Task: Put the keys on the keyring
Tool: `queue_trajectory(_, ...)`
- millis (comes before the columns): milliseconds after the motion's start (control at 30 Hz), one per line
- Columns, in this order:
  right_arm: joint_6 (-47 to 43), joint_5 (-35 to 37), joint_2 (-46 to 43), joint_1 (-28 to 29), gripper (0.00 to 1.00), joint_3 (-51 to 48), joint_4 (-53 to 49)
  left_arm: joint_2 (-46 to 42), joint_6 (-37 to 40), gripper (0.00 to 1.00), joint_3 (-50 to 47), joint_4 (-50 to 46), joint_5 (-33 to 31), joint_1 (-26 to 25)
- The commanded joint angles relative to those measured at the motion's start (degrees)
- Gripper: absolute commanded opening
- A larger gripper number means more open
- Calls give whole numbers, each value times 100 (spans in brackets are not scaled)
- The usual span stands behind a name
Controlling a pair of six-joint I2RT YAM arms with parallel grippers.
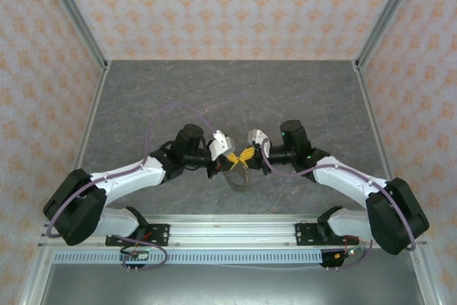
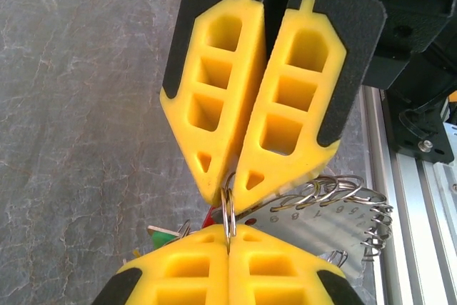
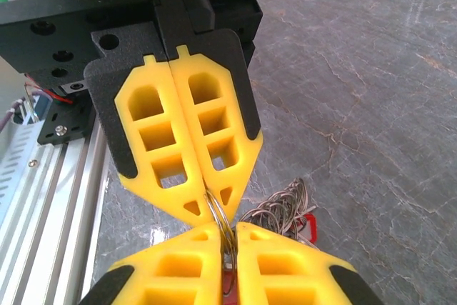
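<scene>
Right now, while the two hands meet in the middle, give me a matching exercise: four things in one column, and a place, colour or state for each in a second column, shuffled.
Things
1. metal ring
2. numbered metal plate
3. green key cover
4. table

Descriptions
A. grey and marbled
B. hung with small wire rings along its edge
C. pinched by the left hand, with the right hand closing on it
D. peeking out beside the left hand's fingers

Pairs: 1-C, 2-B, 3-D, 4-A
</scene>
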Motion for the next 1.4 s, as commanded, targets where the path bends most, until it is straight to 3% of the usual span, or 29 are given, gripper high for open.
queue_trajectory(0, 79, -398, 137, -117, 5, -43, 315, -149, -122, 0, 16, 665, 474, -48)
queue_trajectory(133, 110, -606, 183, -118, 0, 115, 123, -101, -101, 0, 48, 486, 296, -43)
queue_trajectory(233, 3, -372, 50, -98, 0, 251, -220, -131, 84, 14, 127, 31, -35, -50)
queue_trajectory(400, -494, 144, -135, 81, 0, 623, -1197, -322, 508, 23, 326, -712, -455, -78)
queue_trajectory(567, -655, 323, -197, 221, 0, 823, -1565, -376, 776, 26, 546, -1194, -469, -96)
queue_trajectory(1133, -619, 150, -219, 316, 0, 829, -1253, -77, 1213, 27, 976, -1903, -132, -149)
queue_trajectory(1367, -619, 75, -217, 314, 0, 803, -1182, 34, 1243, 17, 1058, -1880, -42, -148)
